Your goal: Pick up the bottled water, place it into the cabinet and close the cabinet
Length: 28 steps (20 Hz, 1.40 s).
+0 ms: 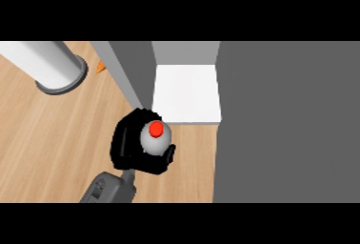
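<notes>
Wooden counter (49, 143) fills the left of the head view, with a grey cabinet (288, 119) taking up the right side and its white inner shelf (186, 93) showing just beyond the hand. One black hand (126, 143) curls round the bottled water (155, 138), whose red cap (156, 128) faces up; which hand it is cannot be told. The bottle sits just before the shelf's front edge. A white cylinder (49, 64) lies at upper left, with a small orange object (101, 66) beside it.
</notes>
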Each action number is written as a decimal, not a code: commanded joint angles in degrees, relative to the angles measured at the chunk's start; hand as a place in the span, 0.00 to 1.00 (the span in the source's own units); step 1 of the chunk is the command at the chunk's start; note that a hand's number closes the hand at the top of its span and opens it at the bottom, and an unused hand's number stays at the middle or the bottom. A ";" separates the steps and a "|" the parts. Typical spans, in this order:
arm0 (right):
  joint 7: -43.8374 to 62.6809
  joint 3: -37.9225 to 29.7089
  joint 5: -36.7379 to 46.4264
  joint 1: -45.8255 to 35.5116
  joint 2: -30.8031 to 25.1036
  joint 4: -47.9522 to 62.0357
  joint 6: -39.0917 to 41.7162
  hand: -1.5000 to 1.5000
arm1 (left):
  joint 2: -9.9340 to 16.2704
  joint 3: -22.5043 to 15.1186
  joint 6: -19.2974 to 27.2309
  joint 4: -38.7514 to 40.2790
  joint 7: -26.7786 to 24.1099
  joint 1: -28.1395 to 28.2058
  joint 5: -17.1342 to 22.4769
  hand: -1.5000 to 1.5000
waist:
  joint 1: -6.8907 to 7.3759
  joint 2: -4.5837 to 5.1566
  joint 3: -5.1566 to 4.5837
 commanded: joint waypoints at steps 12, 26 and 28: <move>6.21 -0.48 -5.86 -1.97 0.23 -7.77 -1.45 0.00 | -0.01 -12.17 31.26 -5.68 16.31 -21.00 -0.40 1.00 | -1.01 0.34 -0.03; 5.59 -5.32 -8.88 -5.09 -0.39 -4.08 -0.08 0.00 | -0.01 -8.63 32.29 15.81 12.65 -34.31 2.66 1.00 | -1.36 0.52 -0.04; 7.80 -4.38 -9.47 -5.77 -1.07 -3.34 0.13 0.00 | -0.01 -9.50 35.06 19.11 11.25 -37.02 3.99 1.00 | -1.67 0.68 -0.04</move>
